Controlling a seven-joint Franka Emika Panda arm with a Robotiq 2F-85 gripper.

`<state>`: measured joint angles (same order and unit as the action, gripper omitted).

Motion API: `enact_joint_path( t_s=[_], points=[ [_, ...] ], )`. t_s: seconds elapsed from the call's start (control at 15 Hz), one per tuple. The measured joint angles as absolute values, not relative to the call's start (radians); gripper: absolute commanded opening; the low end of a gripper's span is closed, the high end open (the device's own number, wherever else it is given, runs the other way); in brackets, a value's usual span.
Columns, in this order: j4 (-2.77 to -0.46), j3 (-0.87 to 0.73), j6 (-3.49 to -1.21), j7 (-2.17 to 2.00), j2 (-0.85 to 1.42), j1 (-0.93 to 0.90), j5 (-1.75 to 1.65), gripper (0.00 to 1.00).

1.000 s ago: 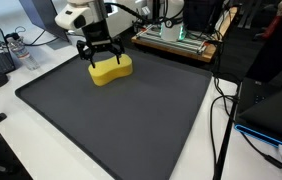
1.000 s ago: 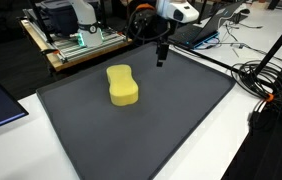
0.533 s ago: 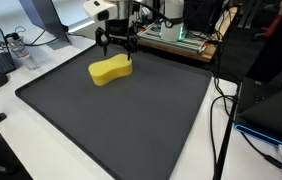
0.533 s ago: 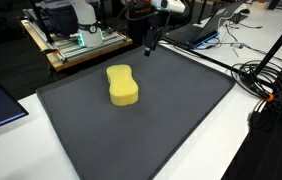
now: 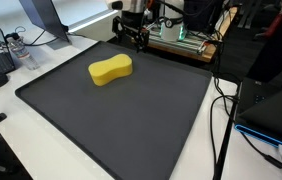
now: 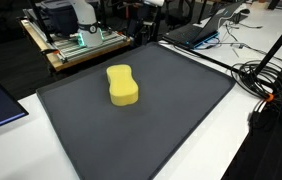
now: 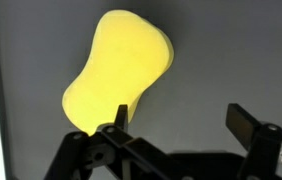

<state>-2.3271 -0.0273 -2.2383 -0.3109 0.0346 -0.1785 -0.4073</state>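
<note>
On the worktop [image 5: 31,140], a dark mat [image 5: 131,120] carries one yellow sponge [image 5: 111,70], which lies flat near the mat's far corner, beside the equipment rack [image 5: 176,40]. The sponge is probably light, soft and compressible, not fragile. Grasp it across its narrowed waist. The gripper [image 5: 131,38] hangs above that corner with its jaws spread wide, holding nothing and clear of the sponge. In the wrist view, one finger [image 7: 121,118] covers the sponge's near end. The sponge's underside and surface texture cannot be made out.
</note>
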Motion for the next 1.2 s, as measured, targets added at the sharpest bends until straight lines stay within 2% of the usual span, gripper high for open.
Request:
enact_joint_path(
  t_s=[0.27,0.53,0.93,1.2],
  points=[
    [-2.414,-0.028,-2.253,-0.313,-0.035,-0.107,-0.369,1.00],
    [-2.462,-0.075,-2.340,-0.123,-0.063,0.002,-0.211,1.00],
    [-2.456,-0.170,-2.461,0.344,-0.037,0.094,0.217,1.00],
    [-2.395,-0.194,-2.455,0.627,0.049,0.135,0.511,1.00]
  ],
)
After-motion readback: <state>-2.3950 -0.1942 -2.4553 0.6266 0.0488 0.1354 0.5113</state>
